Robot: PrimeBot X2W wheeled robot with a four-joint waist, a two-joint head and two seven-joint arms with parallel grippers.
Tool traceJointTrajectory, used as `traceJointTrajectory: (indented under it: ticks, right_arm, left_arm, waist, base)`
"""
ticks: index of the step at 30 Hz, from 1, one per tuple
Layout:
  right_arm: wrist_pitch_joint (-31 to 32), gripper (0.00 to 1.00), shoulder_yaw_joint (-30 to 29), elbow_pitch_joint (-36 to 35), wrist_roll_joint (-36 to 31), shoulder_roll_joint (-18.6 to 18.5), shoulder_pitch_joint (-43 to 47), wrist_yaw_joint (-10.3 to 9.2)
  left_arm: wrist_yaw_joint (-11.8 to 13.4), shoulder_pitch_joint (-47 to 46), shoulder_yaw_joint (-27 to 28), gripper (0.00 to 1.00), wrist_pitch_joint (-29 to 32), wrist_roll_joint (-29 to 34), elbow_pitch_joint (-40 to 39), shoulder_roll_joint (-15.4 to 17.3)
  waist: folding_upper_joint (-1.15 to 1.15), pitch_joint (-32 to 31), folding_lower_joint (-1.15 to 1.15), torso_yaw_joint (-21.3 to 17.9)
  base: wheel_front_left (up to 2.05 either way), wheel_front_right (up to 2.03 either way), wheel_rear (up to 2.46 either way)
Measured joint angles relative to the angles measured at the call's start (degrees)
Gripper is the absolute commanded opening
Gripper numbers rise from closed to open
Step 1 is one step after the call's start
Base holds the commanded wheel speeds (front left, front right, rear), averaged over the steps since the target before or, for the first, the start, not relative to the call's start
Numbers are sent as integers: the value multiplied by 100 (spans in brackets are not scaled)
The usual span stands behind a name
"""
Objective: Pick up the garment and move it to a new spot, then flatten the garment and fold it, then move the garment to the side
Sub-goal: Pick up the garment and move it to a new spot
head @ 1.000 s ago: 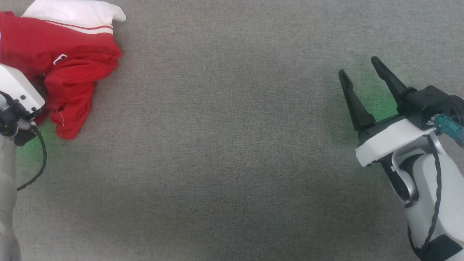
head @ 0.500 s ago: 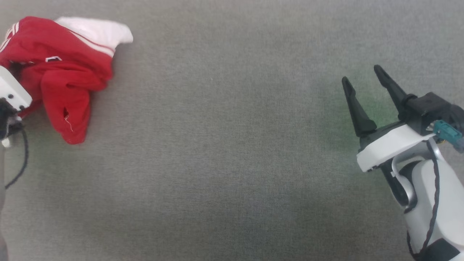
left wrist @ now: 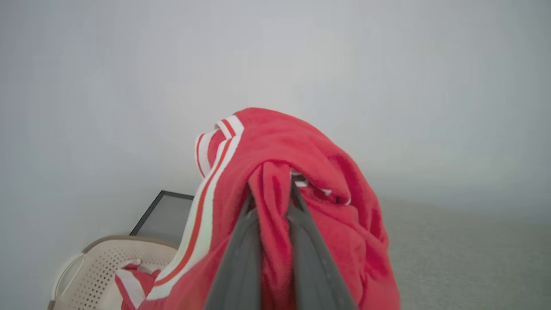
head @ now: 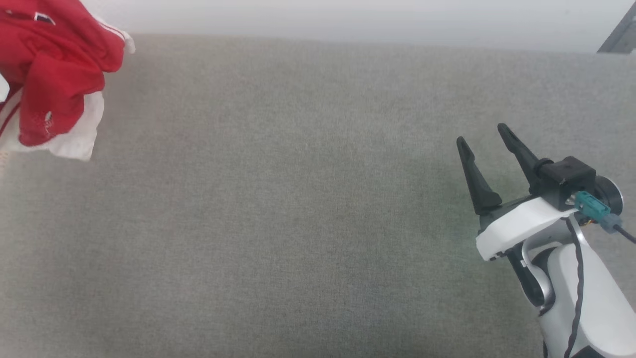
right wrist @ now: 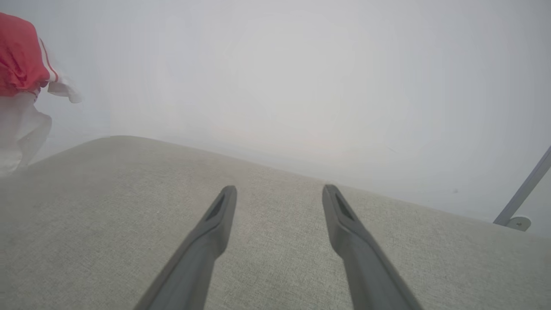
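The left gripper [left wrist: 271, 193] is clamped on the garment [left wrist: 310, 163]. In the left wrist view its two fingers rise from the bottom centre with a fold of red fabric pinched between them, and the rest of the shirt drapes over the fingers. In the head view the bunched garment occupies the upper left corner, above the grey fabric surface [head: 298, 209]. Whether its white lower edge touches that surface cannot be determined. The right gripper [head: 481, 135] sits at the lower right, fingers spread wide apart over bare surface. A pale perforated basket [left wrist: 99, 267] appears at the lower left of the left wrist view.
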Motion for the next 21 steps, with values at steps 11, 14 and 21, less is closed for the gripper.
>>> traceJointTrajectory:
  ticks: [11, 14, 21]
  right_arm:
    - [-93, 100, -164, 51, -16, 48, 113, 0]
    - [-107, 100, -248, 45, -27, 42, 138, 0]
    - [-126, 100, -408, 13, -76, 36, 170, 0]
  left_arm:
    - [434, 711, -163, 0, 1092, -168, -2105, 133]
    - [747, 1093, -198, 0, 1479, -215, -2960, 157]
    - [1277, 1797, -298, 0, 2067, -344, -4421, 163]
  waist:
    - [0, -449, 0, -150]
    - [0, -516, 0, -267]
    - [0, -589, 0, -589]
  base:
    - [0, 0, 0]
    - [0, 0, 0]
    - [0, 0, 0]
